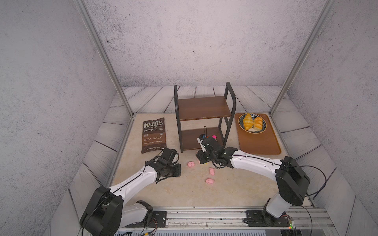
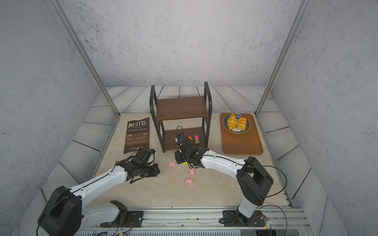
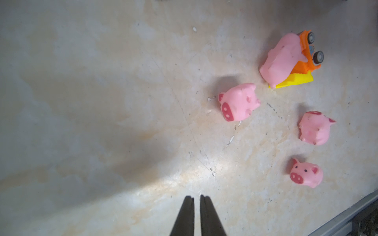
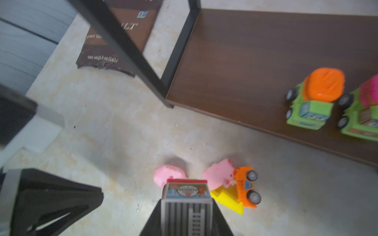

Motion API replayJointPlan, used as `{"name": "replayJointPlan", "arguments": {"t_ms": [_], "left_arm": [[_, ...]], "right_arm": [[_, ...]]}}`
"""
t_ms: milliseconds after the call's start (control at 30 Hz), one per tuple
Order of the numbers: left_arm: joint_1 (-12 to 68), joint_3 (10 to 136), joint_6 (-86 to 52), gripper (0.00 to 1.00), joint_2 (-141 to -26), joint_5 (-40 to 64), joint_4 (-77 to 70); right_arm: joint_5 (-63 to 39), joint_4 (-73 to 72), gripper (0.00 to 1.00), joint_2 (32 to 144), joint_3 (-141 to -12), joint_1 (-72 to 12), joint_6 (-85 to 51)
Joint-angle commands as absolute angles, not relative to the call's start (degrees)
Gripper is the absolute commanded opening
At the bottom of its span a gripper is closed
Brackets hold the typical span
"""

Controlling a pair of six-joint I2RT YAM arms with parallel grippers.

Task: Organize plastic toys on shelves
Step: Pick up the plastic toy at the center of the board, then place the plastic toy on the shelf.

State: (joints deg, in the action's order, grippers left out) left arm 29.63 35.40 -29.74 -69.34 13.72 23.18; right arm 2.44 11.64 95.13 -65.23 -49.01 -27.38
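**A:** Where is the right gripper (image 4: 186, 206)?

**B:** It is low over the worktop (image 4: 114, 143), just in front of the shelves (image 1: 202, 108). Its fingers are clamped on a grey truck (image 4: 187, 193), one pressed against each side of the striped body.

**A:** And the left gripper (image 3: 196, 199)?

**B:** It is pinched almost together, with only a sliver between the fingers, and it holds nothing. It hangs over bare worktop, to the left of the pigs.

**A:** Which toys are on the shelves?

**B:** There are two, both on the lower board (image 4: 255, 67). An orange-topped truck (image 4: 315, 96) and a pink-topped truck (image 4: 366, 110) stand upright side by side, nearly touching, in the board's right half.

**A:** Where are the others?

**B:** They are on the worktop in front. An orange-and-yellow truck (image 3: 302, 66) lies on its side with its wheels showing. A leaning pig (image 3: 281, 60) is pressed against it. Both lie just beside the held truck.

**A:** Are there more pigs?

**B:** There are three, apart from one another. A second pig (image 3: 239, 102) lies tipped over and a third pig (image 3: 315, 127) is rolled over. A fourth pig (image 3: 305, 172) sits upright, nearest the worktop's front edge.

**A:** Is there anything else?

**B:** A chip bag (image 1: 153, 134) lies flat to the left of the shelves.
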Motion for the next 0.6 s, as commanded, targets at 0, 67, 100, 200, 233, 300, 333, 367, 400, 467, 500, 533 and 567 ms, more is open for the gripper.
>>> {"name": "replayJointPlan", "arguments": {"t_ms": [0,67,100,200,233,300,333,367,400,467,500,533,567], "left_arm": [[29.0,35.5,-28.9,0.13,-69.3,13.9,23.9],[29.0,35.6,-28.9,0.13,-69.3,13.8,23.8],[29.0,35.6,-29.0,0.13,-69.4,13.8,23.8],[29.0,35.7,-28.8,0.13,-69.7,13.9,23.8],[29.0,35.7,-28.9,0.13,-69.7,14.0,23.8],[29.0,35.7,-28.9,0.13,-69.8,13.9,23.7],[29.0,35.8,-28.8,0.13,-69.8,13.8,23.8],[29.0,35.8,-28.8,0.13,-69.8,14.0,23.8],[29.0,35.8,-28.8,0.13,-69.8,14.0,23.8],[29.0,35.9,-28.8,0.13,-69.8,14.1,23.8],[29.0,35.8,-28.7,0.13,-69.7,14.2,23.9],[29.0,35.8,-28.7,0.13,-69.6,14.3,24.0],[29.0,35.8,-28.8,0.13,-69.5,14.3,24.0]], "right_arm": [[3.7,10.6,0.25,98.5,-68.0,-47.1,-27.1],[4.3,10.0,0.25,100.0,-69.1,-46.2,-26.7],[4.4,10.1,0.25,100.9,-69.8,-46.0,-26.6],[5.3,10.5,0.25,103.5,-72.3,-45.0,-26.0],[6.1,10.5,0.25,104.2,-72.9,-44.8,-25.9],[6.8,10.3,0.25,105.5,-74.1,-44.4,-25.9],[6.7,10.2,0.25,106.3,-74.9,-44.2,-25.9],[6.7,10.2,0.25,107.0,-75.5,-44.1,-25.8],[7.1,10.4,0.25,107.9,-76.4,-44.0,-25.7],[8.5,11.1,0.25,109.4,-78.2,-44.0,-25.6],[9.2,11.4,0.25,110.2,-79.0,-43.9,-25.7],[9.8,11.3,0.25,110.9,-79.6,-43.7,-25.7],[10.1,11.3,0.25,111.5,-80.1,-43.6,-25.8]]}}
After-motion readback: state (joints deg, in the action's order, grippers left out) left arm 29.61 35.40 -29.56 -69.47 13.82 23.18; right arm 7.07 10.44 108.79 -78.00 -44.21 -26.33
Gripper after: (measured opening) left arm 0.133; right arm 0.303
